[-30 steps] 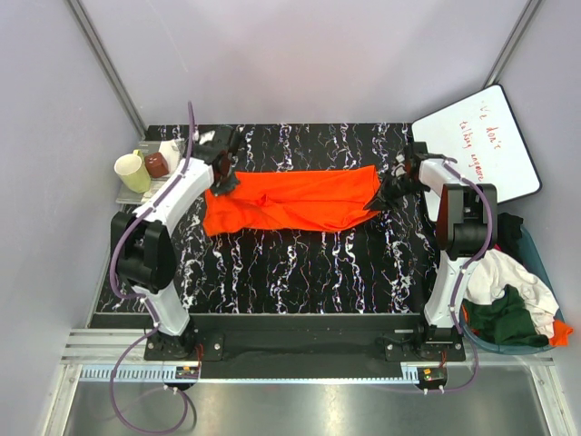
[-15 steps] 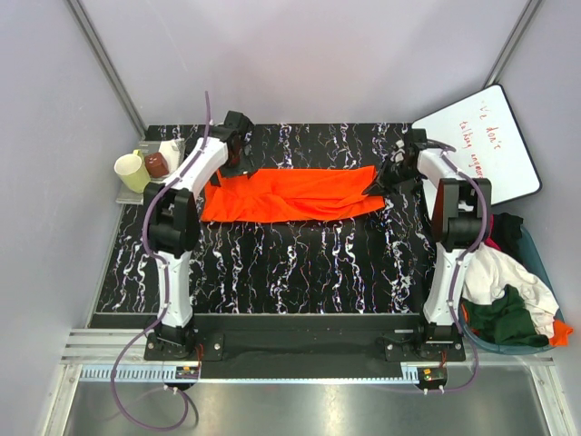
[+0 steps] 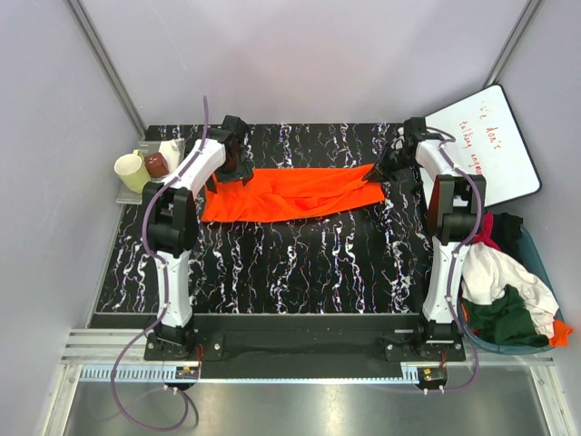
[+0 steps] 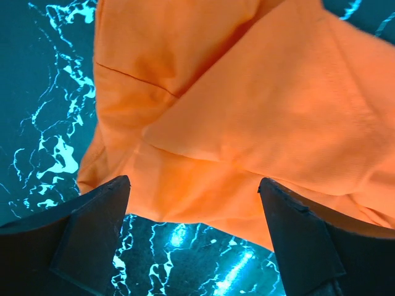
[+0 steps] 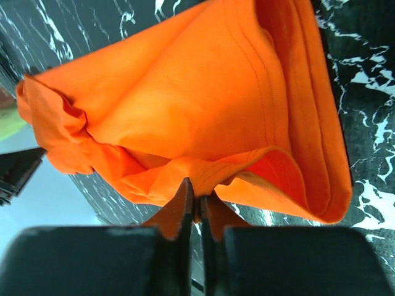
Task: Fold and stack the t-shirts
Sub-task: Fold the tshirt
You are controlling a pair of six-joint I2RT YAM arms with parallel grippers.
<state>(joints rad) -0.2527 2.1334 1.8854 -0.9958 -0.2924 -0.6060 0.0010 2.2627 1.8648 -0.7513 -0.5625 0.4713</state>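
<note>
— How are your arms set?
— Both reach out to the far part of the table, one at each end of the bright orange t-shirt [image 3: 290, 193] of soft fabric. My left gripper [image 3: 234, 163] hangs over the shirt's left end, pointing down at it. My right gripper [image 3: 383, 171] is at the right end.
— And the jaws?
— On the left they stand wide apart with nothing between them, and in the wrist view the cloth lies below the two dark fingers [image 4: 92, 234]. On the right they are all but closed, nipping a small fold of the shirt's edge.
— Where does the shirt lie?
— It is spread as a long, rumpled band across the back of the black tabletop with white marble veins [image 3: 300, 263]. Its right end is a broad edge that reaches past my pinch.
— What else is around?
— A white board with red handwriting [image 3: 486, 141] sits at the far right corner. To the right, a blue tub [image 3: 542, 257] holds a white t-shirt [image 3: 495, 272] and a dark green t-shirt [image 3: 499, 318]. On the left, a cream mug [image 3: 132, 171] and a brown cup [image 3: 157, 164] stand beside the table. Pale walls close in the sides and back.
</note>
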